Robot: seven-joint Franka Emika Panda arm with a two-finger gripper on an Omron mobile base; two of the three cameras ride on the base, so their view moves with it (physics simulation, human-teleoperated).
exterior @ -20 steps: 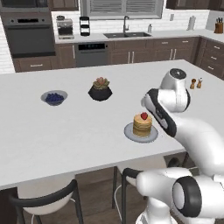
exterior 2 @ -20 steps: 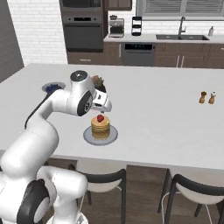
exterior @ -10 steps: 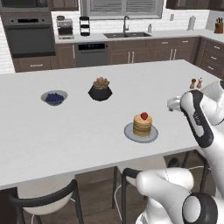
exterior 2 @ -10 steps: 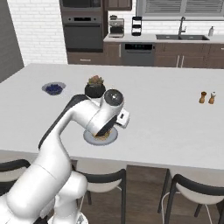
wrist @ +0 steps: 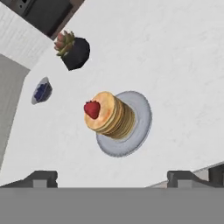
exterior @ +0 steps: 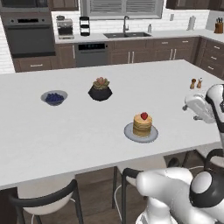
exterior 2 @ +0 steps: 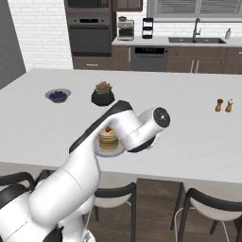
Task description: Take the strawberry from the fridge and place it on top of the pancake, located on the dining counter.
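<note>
Since a second ago the white arm has swung away from the plate: then its hand hung right beside the stack, and now it sits well off to the right of the left base view, near the counter's edge. The strawberry, pancakes and plate have not shifted.

The two-finger gripper (wrist: 112, 179) stands wide open with nothing between its dark fingertips (wrist: 43, 177), which rise at the bottom of the hand view, clear of the plate.

The tiny bright red strawberry (exterior: 144, 116) sits on top of the short stack of round golden-tan pancakes (exterior: 142, 125), slightly off centre on the top pancake (in the hand view it lies toward one rim of the stack). The stack rests on a small round grey plate (exterior: 129, 133), which stands on the large plain white dining counter (exterior: 65, 131), near its front edge.

Farther back on the counter are a black pot with a pinkish-green plant (exterior: 100, 90) and a small bowl of dark blue berries (exterior: 54, 97), both well apart from the plate.
</note>
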